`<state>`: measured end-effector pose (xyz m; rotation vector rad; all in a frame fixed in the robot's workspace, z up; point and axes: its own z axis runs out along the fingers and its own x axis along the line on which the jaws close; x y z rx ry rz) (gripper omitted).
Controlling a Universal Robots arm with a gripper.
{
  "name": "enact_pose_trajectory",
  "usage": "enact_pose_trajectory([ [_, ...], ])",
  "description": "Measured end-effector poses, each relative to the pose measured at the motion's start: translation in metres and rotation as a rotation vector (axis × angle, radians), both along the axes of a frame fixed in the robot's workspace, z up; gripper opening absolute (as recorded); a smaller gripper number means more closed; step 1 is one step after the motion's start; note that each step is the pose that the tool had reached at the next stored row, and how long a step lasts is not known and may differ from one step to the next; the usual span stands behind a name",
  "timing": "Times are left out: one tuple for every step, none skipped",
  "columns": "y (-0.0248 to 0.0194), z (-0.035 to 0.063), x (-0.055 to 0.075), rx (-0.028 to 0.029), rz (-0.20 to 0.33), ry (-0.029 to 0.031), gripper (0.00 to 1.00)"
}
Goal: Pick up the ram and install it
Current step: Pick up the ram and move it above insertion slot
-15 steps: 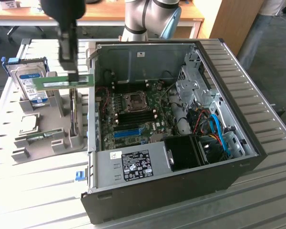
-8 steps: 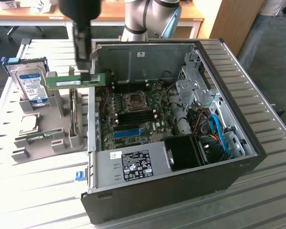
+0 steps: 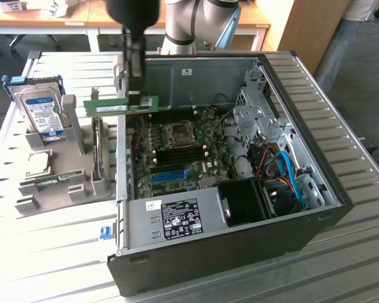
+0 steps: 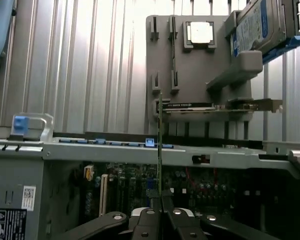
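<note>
Obs. 1: The gripper [image 3: 135,96] hangs over the open computer case [image 3: 316,208], close to the case wall on the exterior view's left. The fingers [image 4: 153,205] are closed on the ram [image 3: 110,106] and grip it by its two flat faces.

Obs. 2: The ram is in the air, above the motherboard [image 3: 177,148] and apart from it. Its long edge runs level and its flat faces stand upright. Judgement: it is held on edge like this so that the contact edge faces down toward the board, which is how a stick has to meet a slot.

Obs. 3: The grip is not centred. More of the stick juts out toward the exterior view's left than toward its right. In the wrist view the ram [image 4: 160,140] shows edge-on as a thin line running out from between the fingertips, one finger on each side and the board straight in the gap.

Obs. 4: A gray holder [image 3: 76,136] sits on the slatted table [image 3: 25,252] just beside the case. It carries a hard drive [image 3: 41,110], a square processor chip [image 3: 38,165] and a second green stick [image 3: 50,183]. Judgement: the holder's notches keep the parts propped in set poses so their thin faces are free for a pinch.
</note>
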<state>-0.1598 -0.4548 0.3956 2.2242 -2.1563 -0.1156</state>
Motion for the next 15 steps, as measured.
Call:
enact_pose_trajectory([
  [0.0, 0.0, 0.004, -0.0001, 0.0, 0.0001, 0.12],
  [0.0, 0.0, 0.009, -0.0001, 0.0, 0.0002, 0.12],
  [0.0, 0.0, 0.014, 0.0, 0.0, 0.0002, 0.12],
  [0.0, 0.0, 0.018, 0.0001, 0.0, 0.0003, 0.12],
  [0.0, 0.0, 0.022, 0.0001, 0.0, 0.0004, 0.12],
  [0.0, 0.0, 0.027, 0.0, 0.0, 0.0005, 0.12],
  [0.0, 0.0, 0.032, 0.0, 0.0, 0.0006, 0.12],
  [0.0, 0.0, 0.036, 0.0001, 0.0, 0.0007, 0.12],
  [0.0, 0.0, 0.041, 0.0, 0.0, 0.0009, 0.12],
  [0.0, 0.0, 0.045, 0.0, 0.0, 0.0009, 0.12],
  [0.0, 0.0, 0.05, 0.0, 0.0, 0.001, 0.12],
  [0.0001, 0.0, 0.055, 0.0, 0.0, 0.0012, 0.12],
  [0.0, 0.0, 0.059, -0.0001, 0.0, 0.0013, 0.12],
  [0.0, 0.0, 0.064, -0.0001, 0.0, 0.0014, 0.12],
  [0.0001, 0.0, 0.068, 0.0, 0.0, 0.0015, 0.12],
])
